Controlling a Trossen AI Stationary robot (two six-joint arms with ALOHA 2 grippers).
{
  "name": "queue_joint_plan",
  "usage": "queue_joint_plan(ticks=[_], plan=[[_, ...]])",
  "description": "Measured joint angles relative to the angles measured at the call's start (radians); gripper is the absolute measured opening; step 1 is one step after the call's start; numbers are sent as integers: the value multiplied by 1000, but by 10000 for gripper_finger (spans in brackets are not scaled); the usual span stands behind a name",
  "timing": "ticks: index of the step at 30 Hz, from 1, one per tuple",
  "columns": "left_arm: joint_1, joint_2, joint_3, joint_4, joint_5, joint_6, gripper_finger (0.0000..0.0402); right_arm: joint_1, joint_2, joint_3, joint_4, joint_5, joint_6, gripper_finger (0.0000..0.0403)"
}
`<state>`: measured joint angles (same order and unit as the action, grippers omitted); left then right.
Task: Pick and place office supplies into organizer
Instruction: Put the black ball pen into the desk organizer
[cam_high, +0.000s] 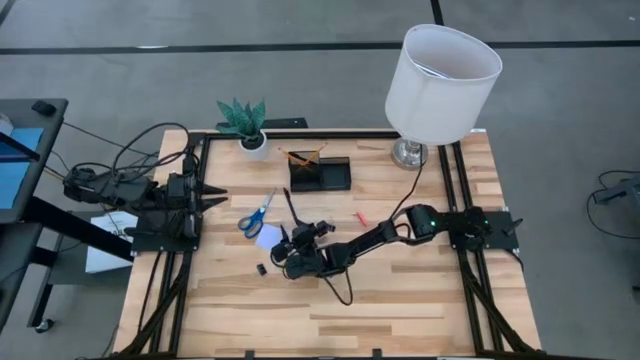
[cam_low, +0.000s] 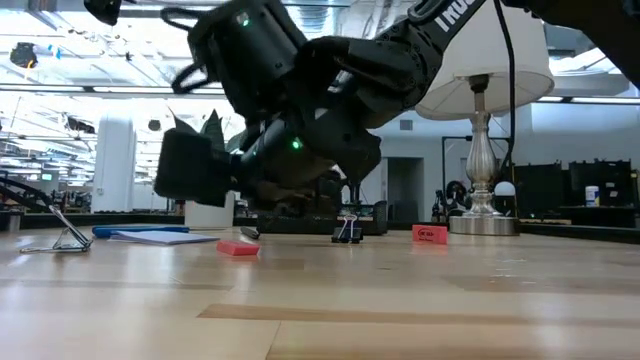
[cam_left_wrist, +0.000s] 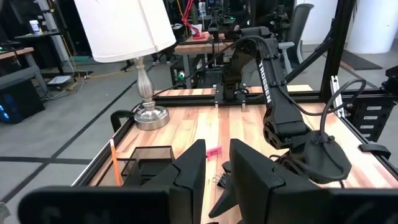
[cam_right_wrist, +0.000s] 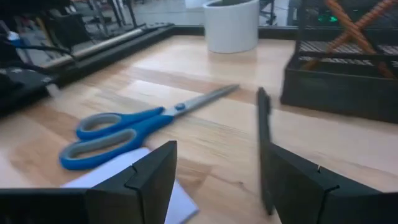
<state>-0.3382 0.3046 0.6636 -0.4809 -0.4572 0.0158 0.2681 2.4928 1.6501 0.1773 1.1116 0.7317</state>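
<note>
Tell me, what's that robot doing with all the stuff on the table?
It is tidying desk things into the black organizer, where two orange pens already stand. The right claw is open and low over the table, next to the black pen and near the blue scissors and the note pad. It holds nothing yet. The left claw waits nearly closed at the table's left edge. A pink piece and a black clip still lie loose.

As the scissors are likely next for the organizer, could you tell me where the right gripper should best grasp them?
Probably at the narrow neck just past the blue handles, coming straight down from above. The scissors lie flat and closed on the table, handles beside the note pad, blades pointing toward the organizer. The right gripper, jaws open, would span that slim section crosswise.
</note>
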Motion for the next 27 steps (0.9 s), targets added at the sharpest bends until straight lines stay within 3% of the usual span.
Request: queue_joint_plan(ticks=[16, 22, 27], plan=[[0, 0, 0, -39, 7, 8, 66, 6, 0, 0, -84, -17, -3, 226], [0, 0, 0, -48, 7, 50, 66, -3, 0, 0, -65, -102, -59, 247], [0, 0, 0, -46, 7, 89, 66, -9, 0, 0, -65, -86, -67, 260]])
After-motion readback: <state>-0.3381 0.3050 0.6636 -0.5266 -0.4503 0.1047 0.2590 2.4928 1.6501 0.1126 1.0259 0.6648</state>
